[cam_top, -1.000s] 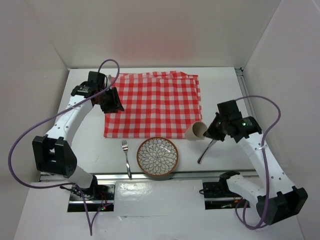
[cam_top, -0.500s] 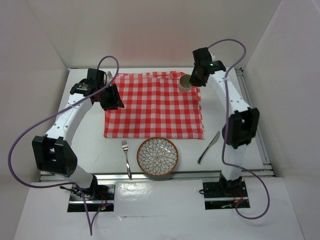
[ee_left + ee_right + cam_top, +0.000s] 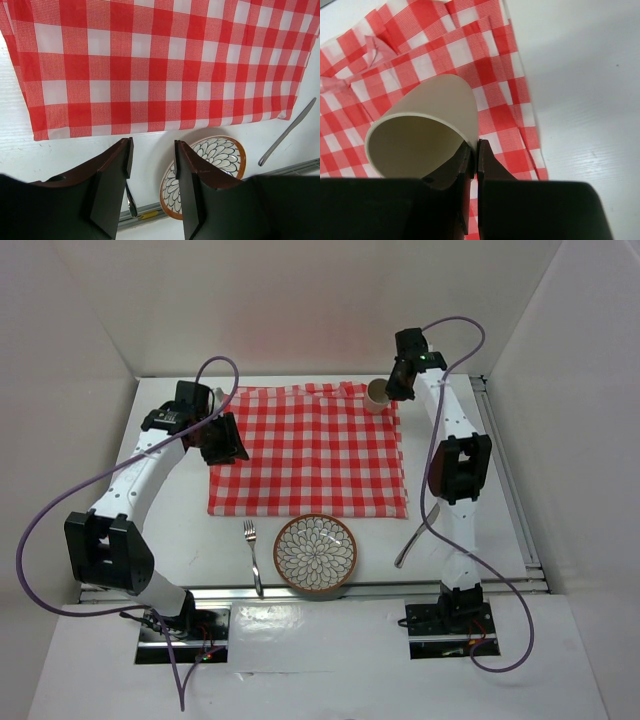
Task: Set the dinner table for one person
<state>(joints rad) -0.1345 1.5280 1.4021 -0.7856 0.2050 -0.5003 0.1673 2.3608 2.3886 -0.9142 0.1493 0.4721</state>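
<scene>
Your white tabletop (image 3: 190, 540) fills the middle of the overhead view, and the red-and-white checked cloth (image 3: 305, 450) lies flat on its far half, at the centre of the frame.

Your right gripper (image 3: 474, 150) is closed tight on the wall of a cream paper cup (image 3: 430, 115): one finger sits inside the rim, the other outside, with only the cup's thin wall between them. The cup is tilted, its open mouth turned toward the wrist camera. Overhead, it sits at the upper right corner of the cloth, with the right arm stretched up the right side of the frame. You cannot tell from either view whether the cup touches the cloth.

Your left gripper (image 3: 152, 150) holds nothing. Its two dark fingers stand apart with a moderate gap between them. Overhead, it is at the left edge of the cloth, in the upper left part of the frame.

Below the cloth's near edge, at the lower centre of the overhead frame, a patterned plate (image 3: 315, 553) with a brown rim rests on the tabletop. A fork (image 3: 253, 555) lies just left of it, and a knife (image 3: 415, 540) lies at a slant to its right, apart from the plate.
</scene>
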